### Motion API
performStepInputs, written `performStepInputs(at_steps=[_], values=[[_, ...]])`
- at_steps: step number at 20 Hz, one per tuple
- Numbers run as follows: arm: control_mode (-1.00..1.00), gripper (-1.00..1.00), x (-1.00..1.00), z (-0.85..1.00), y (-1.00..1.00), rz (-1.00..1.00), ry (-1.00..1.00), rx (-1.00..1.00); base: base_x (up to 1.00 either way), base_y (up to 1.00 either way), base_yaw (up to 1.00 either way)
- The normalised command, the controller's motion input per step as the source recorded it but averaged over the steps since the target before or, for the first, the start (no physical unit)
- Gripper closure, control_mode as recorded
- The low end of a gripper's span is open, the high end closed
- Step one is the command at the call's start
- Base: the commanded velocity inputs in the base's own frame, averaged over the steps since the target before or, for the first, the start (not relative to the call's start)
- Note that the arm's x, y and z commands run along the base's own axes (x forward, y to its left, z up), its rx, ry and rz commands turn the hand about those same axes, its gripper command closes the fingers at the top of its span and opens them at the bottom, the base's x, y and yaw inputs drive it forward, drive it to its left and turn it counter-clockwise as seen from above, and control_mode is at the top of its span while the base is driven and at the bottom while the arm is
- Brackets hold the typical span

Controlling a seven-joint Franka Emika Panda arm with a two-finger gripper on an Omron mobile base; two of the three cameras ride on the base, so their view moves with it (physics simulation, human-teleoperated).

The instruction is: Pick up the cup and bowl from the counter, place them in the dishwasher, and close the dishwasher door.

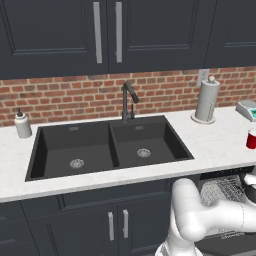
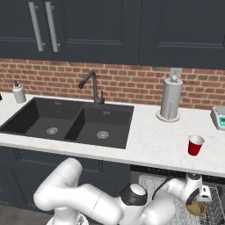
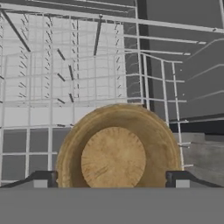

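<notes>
Gripper: the gripper (image 3: pixel 113 179) hangs low inside the dishwasher (image 2: pixel 176 184), its two dark fingertips (image 3: pixel 43 178) spread wide on either side of a wooden bowl (image 3: pixel 114 153); whether the tips touch the bowl's rim cannot be told, and they have no clamp on it.
Bowl: tan, round, seen from above in the hand view, sitting on the silvery wire rack (image 3: pixel 52 78); in the right base view it shows as a small brown shape (image 2: pixel 196 208) just under the hand.
Rack: wire grid with short upright tines; open grid stretches beyond the bowl toward the far rack edge, with dark appliance wall (image 3: pixel 192 57) to one side.
Cup: the red cup (image 2: pixel 195 145) stands upright on the counter (image 2: pixel 149 140), near the front edge above the dishwasher; in the left base view it sits at the picture's right border (image 1: pixel 251 138).
Counter edge: bare white stone lies around the cup, well apart from the paper-towel roll (image 2: pixel 171 100) by the brick wall.
Device: a grey-and-teal device (image 2: pixel 218 117) rests at the right end of the counter, behind the cup.
Sink: the black double-basin sink (image 1: pixel 107 146) with its dark faucet (image 1: pixel 128 100) lies well left of the cup.
Soap bottle: a small bottle (image 1: pixel 22 124) stands beside the sink's left edge.
Arm: the white arm (image 2: pixel 88 197) bends below the counter's front edge, reaching right toward the rack.
</notes>
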Motion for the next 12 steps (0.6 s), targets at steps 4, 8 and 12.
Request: performStepInputs(at_steps=[4, 8, 12], values=[[-1.0, -1.0, -0.36, 0.06, -0.35, 0.0, -0.1, 0.28, 0.0, 0.0, 0.0], [-1.0, -1.0, -0.46, 0.34, -0.2, 0.0, -0.21, 0.29, 0.0, 0.0, 0.0], [-1.0, -1.0, -0.41, 0.53, -0.18, 0.0, -0.23, 0.32, 0.0, 0.0, 0.0]])
